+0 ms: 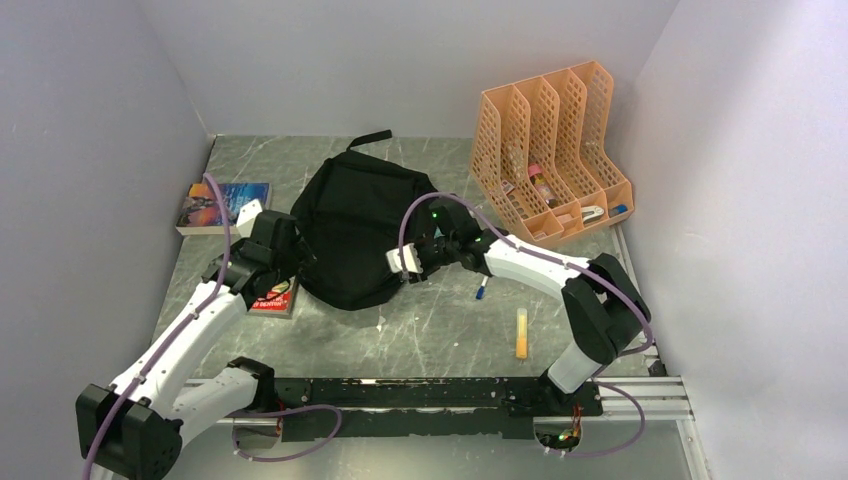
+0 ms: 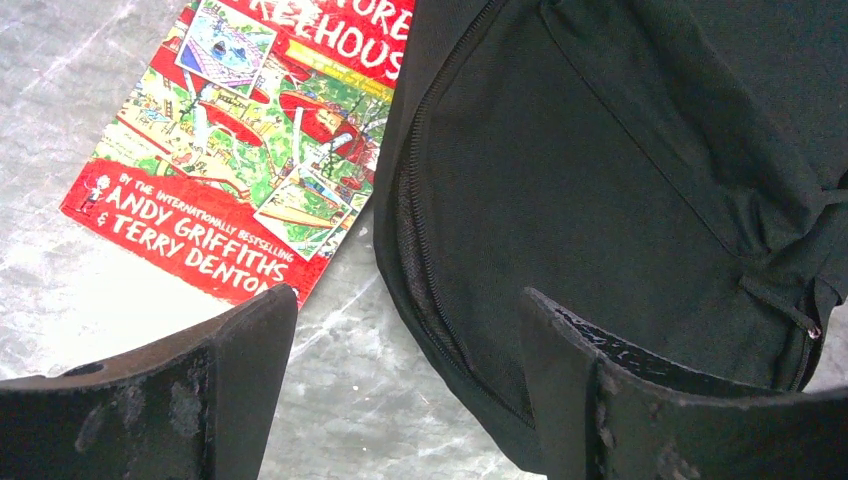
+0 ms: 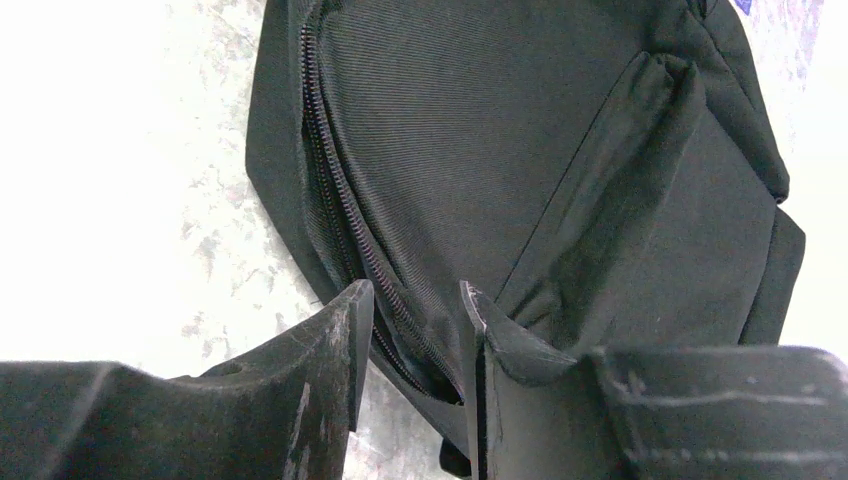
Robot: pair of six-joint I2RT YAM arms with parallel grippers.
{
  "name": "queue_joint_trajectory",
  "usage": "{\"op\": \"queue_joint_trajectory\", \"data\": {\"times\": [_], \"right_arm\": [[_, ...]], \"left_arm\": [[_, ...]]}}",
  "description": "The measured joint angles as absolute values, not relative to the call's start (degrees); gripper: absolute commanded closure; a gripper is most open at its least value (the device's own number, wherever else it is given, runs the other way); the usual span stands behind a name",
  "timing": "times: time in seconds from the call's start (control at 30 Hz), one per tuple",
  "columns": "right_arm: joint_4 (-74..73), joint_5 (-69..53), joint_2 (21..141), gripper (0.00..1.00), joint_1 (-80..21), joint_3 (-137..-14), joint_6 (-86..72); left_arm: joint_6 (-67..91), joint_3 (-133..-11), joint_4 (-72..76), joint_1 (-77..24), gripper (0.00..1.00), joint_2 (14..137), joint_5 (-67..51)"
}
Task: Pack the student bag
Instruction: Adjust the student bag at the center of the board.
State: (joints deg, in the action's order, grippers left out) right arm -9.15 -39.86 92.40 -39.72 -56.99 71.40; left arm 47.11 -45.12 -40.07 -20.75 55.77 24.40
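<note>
It looked like a robotics lab cell: plain pale walls (image 1: 90,120) boxed in a grey marbled bench (image 1: 420,330), with robot arms (image 1: 190,335) mounted along a metal rail (image 1: 640,395).

The student bag (image 1: 360,230) fills the middle of the table (image 1: 420,335), flanked by the left gripper (image 2: 405,310) and right gripper (image 3: 412,300). A red book (image 2: 230,150) lies just beside its left edge; an orange organiser (image 1: 550,150) blocks the far right corner. The bare strip in front is passable, apart from a blue pen (image 1: 480,292) and yellow stick (image 1: 521,332).

Bright, even light; tabletop (image 3: 120,150) partly blown out white in the right wrist view.
</note>
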Motion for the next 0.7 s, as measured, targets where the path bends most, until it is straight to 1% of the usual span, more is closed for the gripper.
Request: {"op": "queue_joint_trajectory", "data": {"times": [0.47, 0.7], "right_arm": [[-8.32, -35.77, 95.53, 0.59, -41.60, -57.65, 73.32], [-7.31, -34.70, 96.07, 0.58, -44.25, -58.13, 73.30]], "left_arm": [[45.65, -44.16, -38.30, -18.57, 0.15, 55.86, 21.45], [45.43, -43.92, -38.17, -17.69, 0.15, 55.83, 21.15]]}}
